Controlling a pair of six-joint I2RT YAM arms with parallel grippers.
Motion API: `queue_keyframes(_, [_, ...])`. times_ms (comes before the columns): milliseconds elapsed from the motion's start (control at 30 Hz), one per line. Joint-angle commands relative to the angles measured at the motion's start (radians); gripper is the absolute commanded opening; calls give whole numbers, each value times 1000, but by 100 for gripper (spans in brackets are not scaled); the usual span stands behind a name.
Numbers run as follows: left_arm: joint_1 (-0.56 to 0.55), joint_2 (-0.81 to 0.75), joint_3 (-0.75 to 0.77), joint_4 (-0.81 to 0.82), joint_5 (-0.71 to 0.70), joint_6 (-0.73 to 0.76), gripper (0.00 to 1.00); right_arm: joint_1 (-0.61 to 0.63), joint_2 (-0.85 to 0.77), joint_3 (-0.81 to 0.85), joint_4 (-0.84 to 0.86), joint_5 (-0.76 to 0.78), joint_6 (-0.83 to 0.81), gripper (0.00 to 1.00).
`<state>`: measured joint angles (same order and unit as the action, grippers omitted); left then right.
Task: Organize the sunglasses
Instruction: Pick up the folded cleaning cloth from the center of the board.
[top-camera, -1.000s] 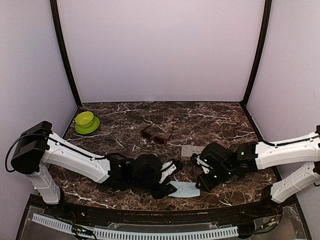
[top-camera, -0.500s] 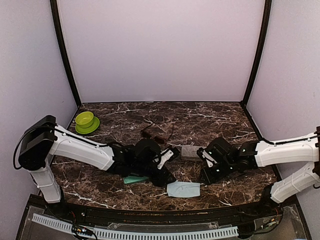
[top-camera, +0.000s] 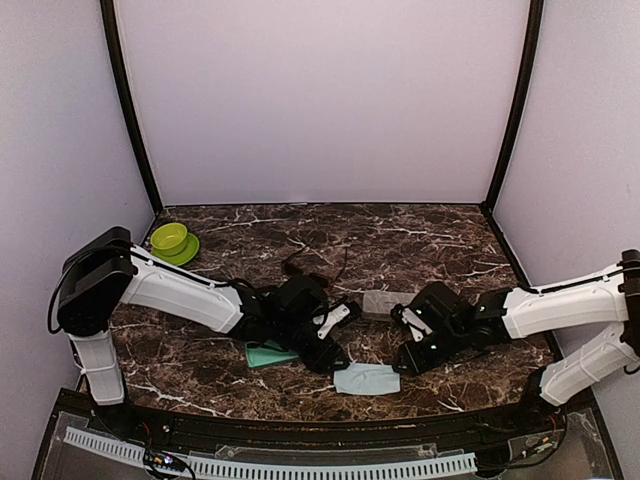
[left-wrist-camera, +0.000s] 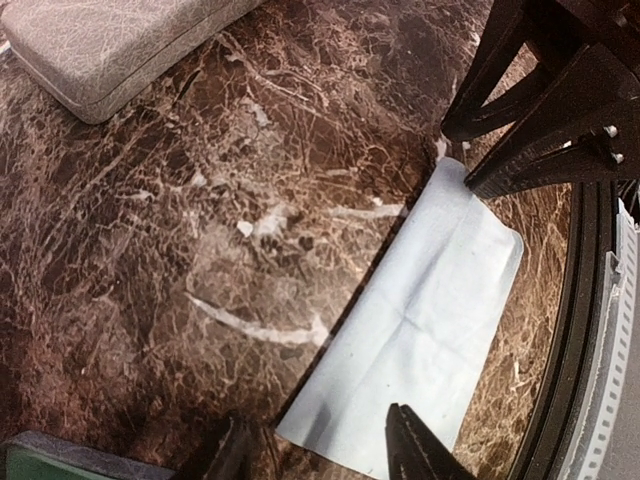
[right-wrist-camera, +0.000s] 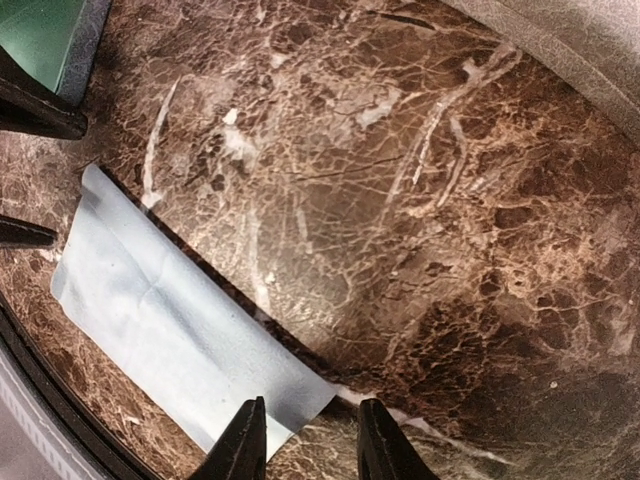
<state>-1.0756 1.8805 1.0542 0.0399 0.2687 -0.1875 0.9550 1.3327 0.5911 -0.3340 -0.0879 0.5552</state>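
We find the sunglasses (top-camera: 312, 267) lying crosswise beyond the left gripper (left-wrist-camera: 320, 455), farther from the right gripper (right-wrist-camera: 312, 445); both jaws parted, empty.

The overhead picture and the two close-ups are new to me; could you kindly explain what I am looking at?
The left arm and right arm are robot arms bolted at the left and right sides of the marble table. The overhead picture comes from a fixed camera above and behind them. The close-ups come from wrist cameras looking past the left gripper and the right gripper. On the table lie a light-blue cloth, a grey case, dark sunglasses partly behind the left arm, a green bowl and a flat green item. Both grippers are open at the cloth, holding nothing.
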Motion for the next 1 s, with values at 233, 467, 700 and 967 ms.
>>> queue_keyframes(233, [12, 26, 39, -61, 51, 22, 41, -17, 24, -25, 64, -29, -9, 30])
queue_keyframes(467, [13, 48, 43, -75, 37, 29, 34, -26, 31, -31, 71, -28, -13, 28])
queue_keyframes(700, [13, 59, 52, -83, 36, 33, 27, -35, 34, -29, 74, -31, -24, 25])
queue_keyframes(967, [11, 58, 58, -102, 34, 26, 22, -36, 39, -37, 92, -67, -27, 21])
